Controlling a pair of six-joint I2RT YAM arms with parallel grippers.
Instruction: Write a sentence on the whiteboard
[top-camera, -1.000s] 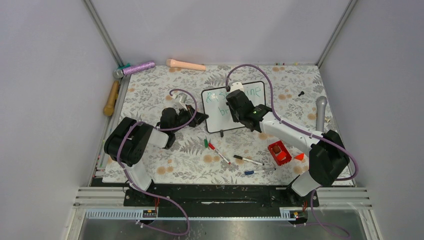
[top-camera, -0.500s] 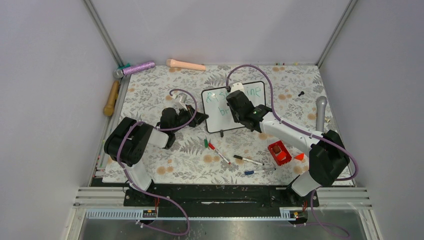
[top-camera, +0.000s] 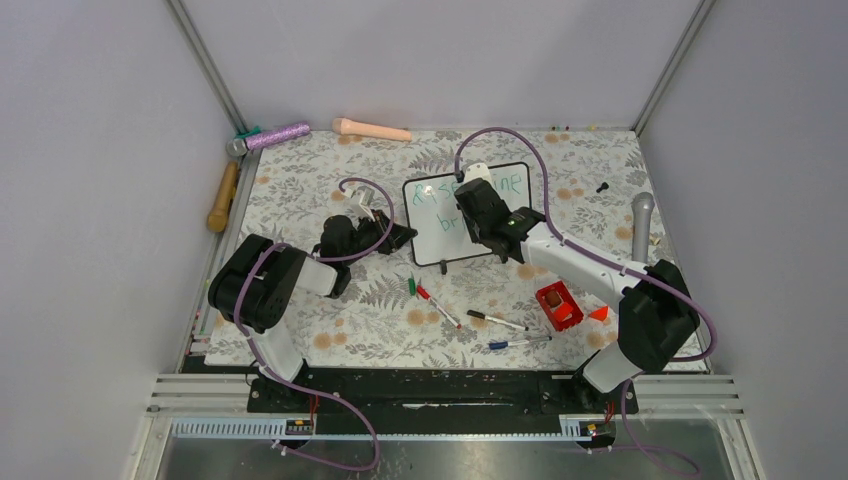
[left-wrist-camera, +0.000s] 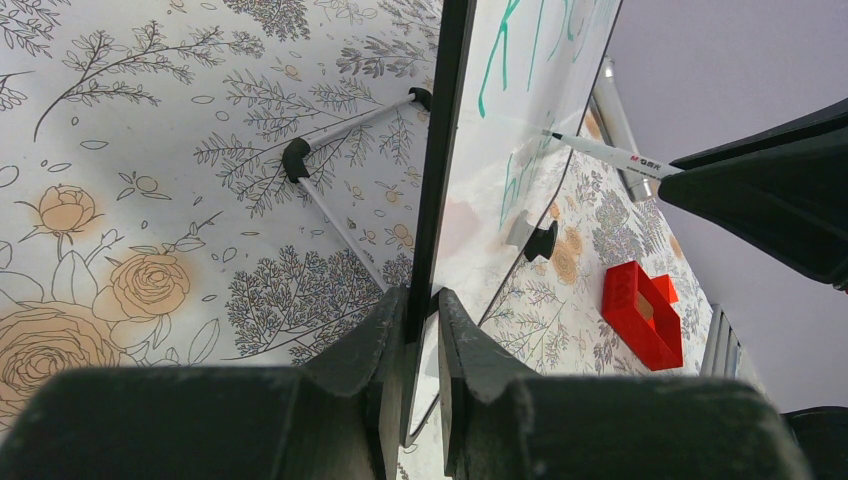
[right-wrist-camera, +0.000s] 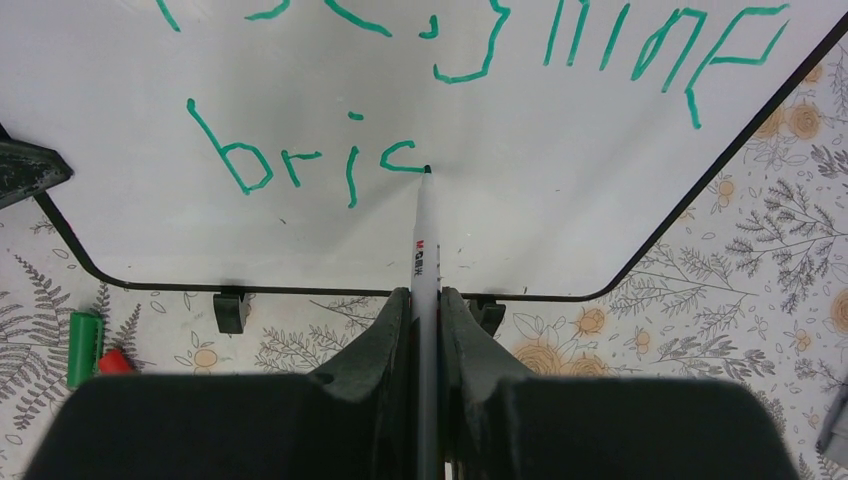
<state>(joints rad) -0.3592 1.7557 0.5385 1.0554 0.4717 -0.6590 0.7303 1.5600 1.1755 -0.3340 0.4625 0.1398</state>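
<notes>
So, on my feed the whiteboard (top-camera: 428, 240) stands mid-table on the flowery printed cloth (top-camera: 300, 180). It's glossy white with a thin black frame and rounded corners. My left gripper (left-wrist-camera: 422, 300) is pinched narrow on the board's left edge, with just the black rim between its dark fingers. The right gripper (right-wrist-camera: 425, 300) is clamped on a slim white marker (right-wrist-camera: 423, 235), whose tip touches the board right after the last letter. The sentence (right-wrist-camera: 300, 165) is thin, slightly wobbly green strokes. Its top line is partly cropped and the lower line reads "bric". An open red plastic box (left-wrist-camera: 640, 315) sits on the cloth past the board.
</notes>
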